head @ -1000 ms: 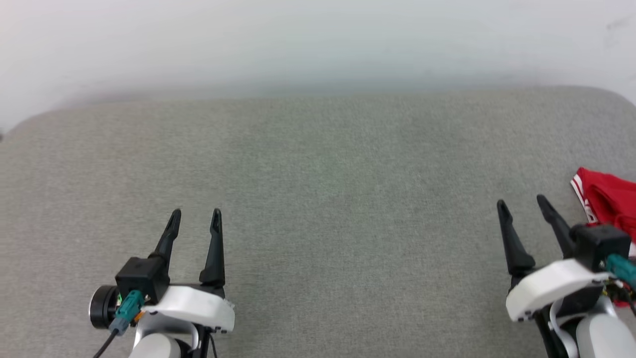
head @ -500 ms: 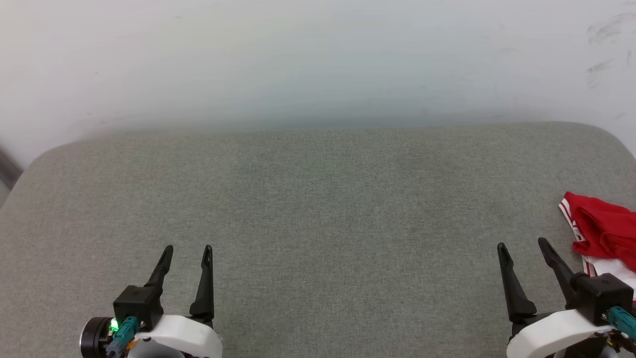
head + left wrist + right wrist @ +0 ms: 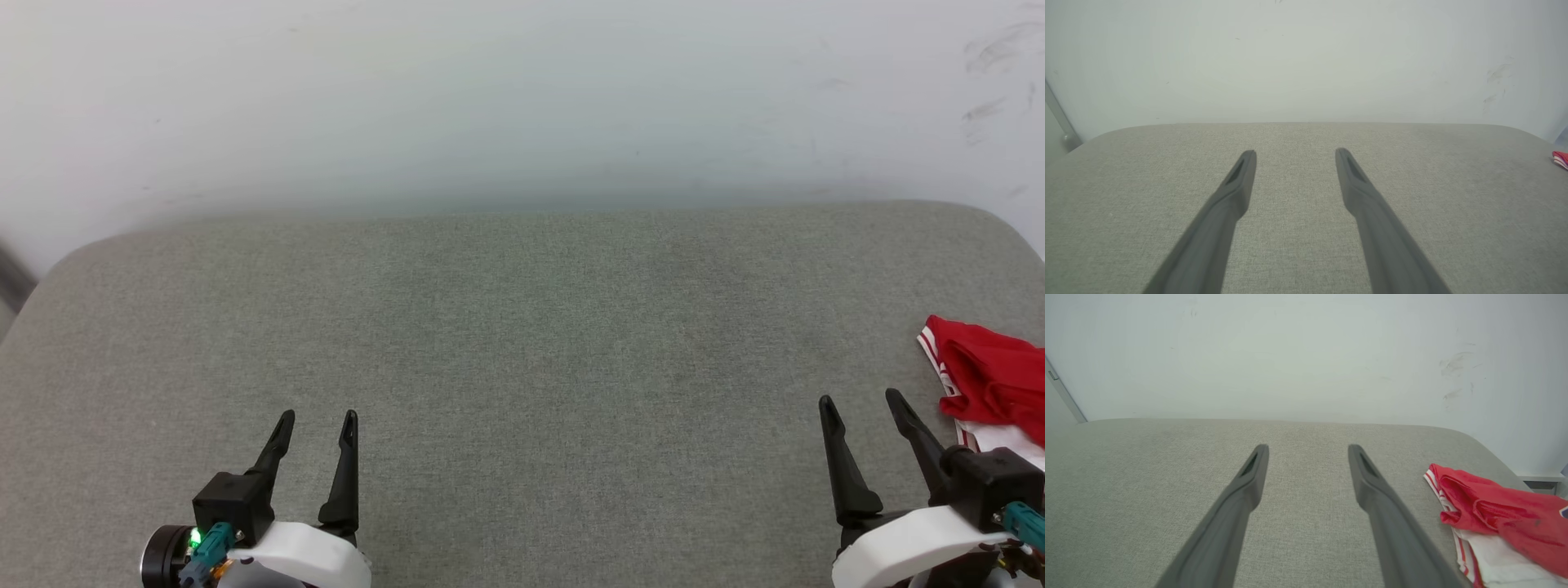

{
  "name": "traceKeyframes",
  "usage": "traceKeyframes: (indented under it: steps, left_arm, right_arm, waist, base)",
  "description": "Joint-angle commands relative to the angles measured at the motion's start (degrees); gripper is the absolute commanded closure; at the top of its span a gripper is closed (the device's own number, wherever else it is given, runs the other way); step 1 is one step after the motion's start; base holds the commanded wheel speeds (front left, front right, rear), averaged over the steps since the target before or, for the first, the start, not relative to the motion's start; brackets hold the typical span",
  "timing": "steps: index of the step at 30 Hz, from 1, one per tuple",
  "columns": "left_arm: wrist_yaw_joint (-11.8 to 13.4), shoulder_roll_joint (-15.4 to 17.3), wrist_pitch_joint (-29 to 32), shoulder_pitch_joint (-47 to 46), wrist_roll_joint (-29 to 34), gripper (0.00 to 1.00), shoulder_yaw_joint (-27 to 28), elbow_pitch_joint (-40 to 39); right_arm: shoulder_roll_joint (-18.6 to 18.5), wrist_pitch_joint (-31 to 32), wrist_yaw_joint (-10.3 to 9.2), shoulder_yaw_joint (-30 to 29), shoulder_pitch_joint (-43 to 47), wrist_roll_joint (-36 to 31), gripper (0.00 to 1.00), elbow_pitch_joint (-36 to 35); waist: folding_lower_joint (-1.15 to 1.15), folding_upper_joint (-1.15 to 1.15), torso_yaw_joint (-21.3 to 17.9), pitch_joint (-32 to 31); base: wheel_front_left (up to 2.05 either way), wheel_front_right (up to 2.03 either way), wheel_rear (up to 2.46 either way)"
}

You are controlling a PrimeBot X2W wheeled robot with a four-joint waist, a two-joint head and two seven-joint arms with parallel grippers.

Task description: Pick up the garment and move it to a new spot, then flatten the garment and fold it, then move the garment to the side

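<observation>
Grey woven fabric, fine-grained and matte, covered a padded surface (image 3: 522, 327) with rounded far corners, backed by a pale wall (image 3: 522, 98) that bore faint dark scuffs above the right-hand fingers. Principal item: the garment (image 3: 988, 367), soft red cloth crumpled into loose folds, with red-white striped trim along the edge nearest the fingers and a white panel beneath. It lay on the surface just to the right of the outer finger of the right gripper (image 3: 859, 398), apart from it, and well away from the left gripper (image 3: 319, 416). Both pairs of fingers were long, dark and tapering, each with a slot near the tip, and stood apart with bare grey fabric between them. The garment's far side was cut off by the frame edge. A dark mark there was too small to read. From the left wrist it showed as a red sliver far right of the fingers.
</observation>
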Motion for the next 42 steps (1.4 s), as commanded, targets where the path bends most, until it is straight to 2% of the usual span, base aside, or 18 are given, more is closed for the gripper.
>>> traceKeyframes:
  steps: [1, 11, 12, 17, 42]
  left_arm:
    - [0.03, 0.01, 0.00, 0.25, -0.33, 0.00, -0.04, 0.12]
    - [-0.04, 0.34, -0.07, -0.50, -0.89, 0.00, -0.08, 0.08]
    - [-0.03, 0.23, 0.00, -0.08, -0.73, 1.00, -0.11, 0.05]
    - [-0.22, -0.56, 0.33, 0.56, -1.95, 1.00, 0.02, 1.33]
    - [-4.13, -4.10, 6.92, -1.13, -23.44, 1.00, 6.68, 1.77]
  right_arm:
    - [0.30, -0.26, -0.04, 0.03, -0.62, 0.26, 0.00, 0.18]
    - [0.40, -0.17, -0.05, 0.61, -0.51, 0.76, 0.00, 0.58]
    - [0.13, -0.16, 0.00, 0.60, 0.00, 0.37, 1.00, 0.52]
    - [0.14, 0.00, 0.00, 0.68, 0.56, 1.52, 1.00, 2.22]
    - [0.18, 1.97, -0.01, -0.71, -3.19, 28.66, 1.00, 7.11]
  waist:
    - [0.00, 0.00, 0.02, -0.03]
    - [0.00, 0.00, 0.19, 0.16]
    - [0.00, 0.00, 0.20, 0.16]
    - [0.00, 0.00, 0.23, 0.18]
    - [0.00, 0.00, 0.45, 0.38]
  base:
    - [0.00, 0.00, 0.00]
    - [0.00, 0.00, 0.00]
    - [0.00, 0.00, 0.00]
    - [0.00, 0.00, 0.00]
    - [0.00, 0.00, 0.00]
